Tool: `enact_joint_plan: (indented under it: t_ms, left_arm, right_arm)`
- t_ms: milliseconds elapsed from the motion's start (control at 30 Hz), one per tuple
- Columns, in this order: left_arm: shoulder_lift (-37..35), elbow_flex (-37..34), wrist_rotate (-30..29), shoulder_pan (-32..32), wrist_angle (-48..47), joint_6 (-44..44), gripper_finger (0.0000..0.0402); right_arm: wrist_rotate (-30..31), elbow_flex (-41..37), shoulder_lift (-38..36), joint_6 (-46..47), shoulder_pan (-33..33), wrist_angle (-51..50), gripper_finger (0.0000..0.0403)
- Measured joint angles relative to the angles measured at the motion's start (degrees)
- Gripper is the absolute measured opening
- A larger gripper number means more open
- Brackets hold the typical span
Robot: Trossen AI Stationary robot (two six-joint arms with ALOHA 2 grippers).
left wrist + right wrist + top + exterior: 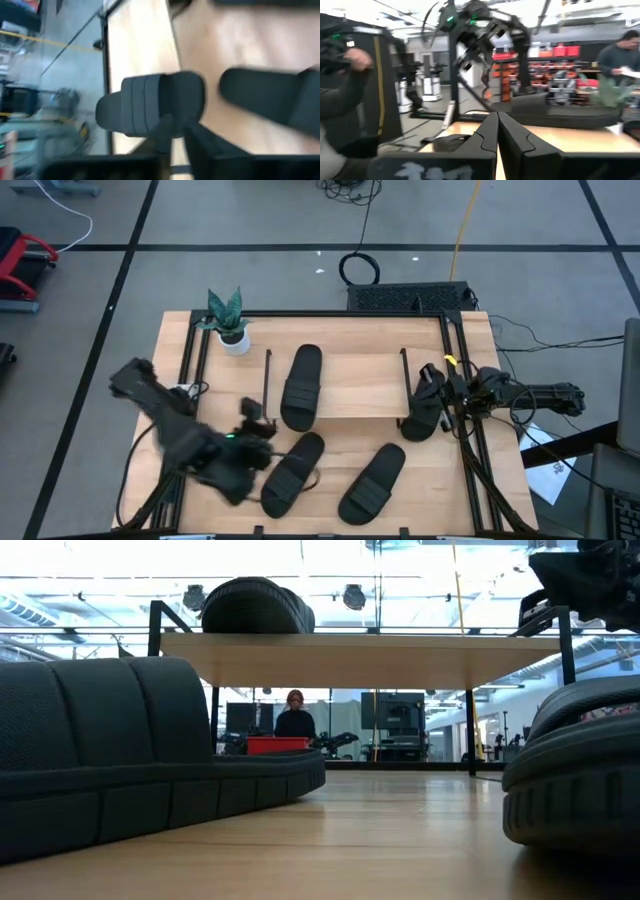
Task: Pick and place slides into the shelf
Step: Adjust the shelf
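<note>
Plain black slides (pixel 292 472), no legible markings

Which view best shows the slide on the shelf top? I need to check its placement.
The high view: the slide lies across the shelf plank, its ends sticking out past the front and back edges. The low view shows only its end; the left wrist view clearly shows it too.

High view: overhead, straight down, whole table. Low view: tabletop level, close to matte black slide sandals (pixel 150 745), facing the room. Wrist views look forward past own fingers. All share the light wood shelf plank (pixel 350 385).
</note>
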Motion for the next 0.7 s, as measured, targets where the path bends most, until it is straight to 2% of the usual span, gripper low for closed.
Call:
enact_joint_plan:
  t_ms: [67, 167, 267, 367, 467, 567, 700]
  left_arm:
    - [-3.58, -1.74, -0.30, -3.20, 3.54, -1.30, 0.0013]
    - [-9.47, -7.84, -1.33, -6.80, 14.88, 3.42, 0.0021]
    - [-15.89, -17.40, -0.67, -8.46, 28.64, 11.39, 0.0018]
    - [-21.84, -29.09, 4.33, -8.47, 41.90, 20.26, 0.0005]
    - [-27.08, -39.97, 8.18, -7.42, 53.31, 27.36, 0.0006]
    - [-31.74, -48.22, 6.93, -6.97, 60.54, 29.42, 0.0015]
    - [-35.95, -54.08, 3.05, -6.46, 64.14, 28.26, 0.0020]
  right_arm:
    - [-0.41, 1.51, 0.07, -0.40, 0.02, -3.09, 0.0000]
    - [-0.08, 5.95, 0.03, -4.11, 0.02, -8.32, 0.0000]
    - [1.63, 11.44, 0.94, -8.54, 0.02, -15.79, 0.0000]
    - [5.81, 19.72, 3.20, -9.14, 0.02, -25.37, 0.0000]
    - [11.30, 29.20, 7.14, -5.60, 0.01, -42.49, 0.0000]
    - [17.89, 35.60, 11.79, 1.05, 0.00, -57.05, 0.0000]
    - [19.20, 36.12, 17.12, 7.11, -0.02, -58.39, 0.0000]
